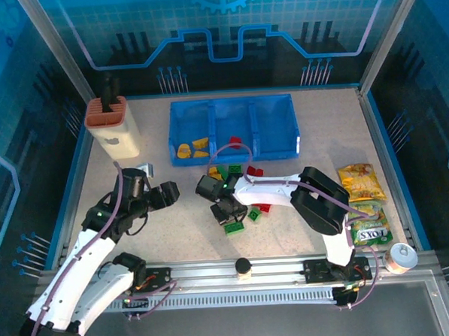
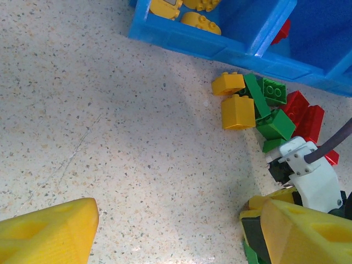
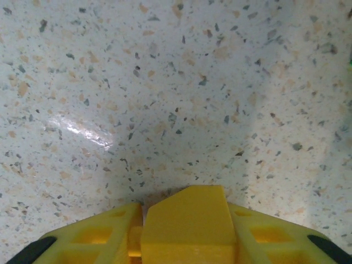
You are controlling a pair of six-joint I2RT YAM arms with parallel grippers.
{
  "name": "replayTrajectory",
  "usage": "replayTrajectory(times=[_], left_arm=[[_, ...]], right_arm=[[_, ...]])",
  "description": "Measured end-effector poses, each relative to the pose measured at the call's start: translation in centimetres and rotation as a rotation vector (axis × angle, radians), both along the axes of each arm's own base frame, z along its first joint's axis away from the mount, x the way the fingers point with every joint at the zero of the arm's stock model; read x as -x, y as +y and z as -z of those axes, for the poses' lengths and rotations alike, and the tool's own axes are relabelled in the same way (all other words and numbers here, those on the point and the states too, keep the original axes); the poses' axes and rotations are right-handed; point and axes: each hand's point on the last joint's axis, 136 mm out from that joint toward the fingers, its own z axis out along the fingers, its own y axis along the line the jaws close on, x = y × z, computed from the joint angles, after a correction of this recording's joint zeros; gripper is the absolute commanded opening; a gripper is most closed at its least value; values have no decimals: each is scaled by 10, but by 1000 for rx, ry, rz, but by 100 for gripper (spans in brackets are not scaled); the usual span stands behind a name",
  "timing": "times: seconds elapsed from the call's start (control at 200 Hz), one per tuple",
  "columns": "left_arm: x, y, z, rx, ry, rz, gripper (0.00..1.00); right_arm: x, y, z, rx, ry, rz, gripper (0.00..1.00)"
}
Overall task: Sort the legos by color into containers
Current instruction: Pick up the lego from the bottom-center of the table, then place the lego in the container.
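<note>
Legos [image 2: 275, 124], small studded plastic, piled beside translucent blue three-compartment tray [image 1: 228, 101] | right gripper [image 3: 184, 213] apparently clenched on yellow brick [image 3: 187, 228] | left gripper [image 2: 176, 220] released, nearby | risk: arms clash over pile, brick slips.

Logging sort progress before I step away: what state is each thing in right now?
left hand, open, holding nothing.
right hand, closed, over bare table.
tray, yellow bricks in left compartment, a red brick in the middle.
loose bricks, unsorted, piled on the table before the tray.
</note>
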Motion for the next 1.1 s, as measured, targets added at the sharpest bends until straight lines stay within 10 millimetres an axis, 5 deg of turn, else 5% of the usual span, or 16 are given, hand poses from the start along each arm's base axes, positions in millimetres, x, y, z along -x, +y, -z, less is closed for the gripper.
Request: replayTrajectory(times=[0.11,0.22,0.365,0.465,0.59,0.735,0.83,0.91,1.101], left_arm=[[2,1,1,-2,5,-1,77],[4,1,0,-1,3,-1,76],[8,1,-1,3,6,1,76],[14,-2,-1,8,12,16,75],[25,-12,-5,33,7,53,75],[40,-25,-6,48,25,111,75],[47,-29,-4,43,41,135,75],[50,-31,-3,47,52,139,75],[48,-38,5,15,94,159,75]], right_arm=[[-9,4,-17,12,-36,-15,37],[-38,34,-67,-66,-138,-47,37],[-106,85,-161,-252,-329,-59,36],[-158,104,-193,-321,-430,-50,36],[-220,114,-179,-322,-483,-30,37],[-261,102,-111,-237,-446,-17,39],[-269,97,-87,-205,-428,-27,62],[-269,97,-86,-197,-430,-41,91],[-265,104,-131,-194,-536,-91,97]])
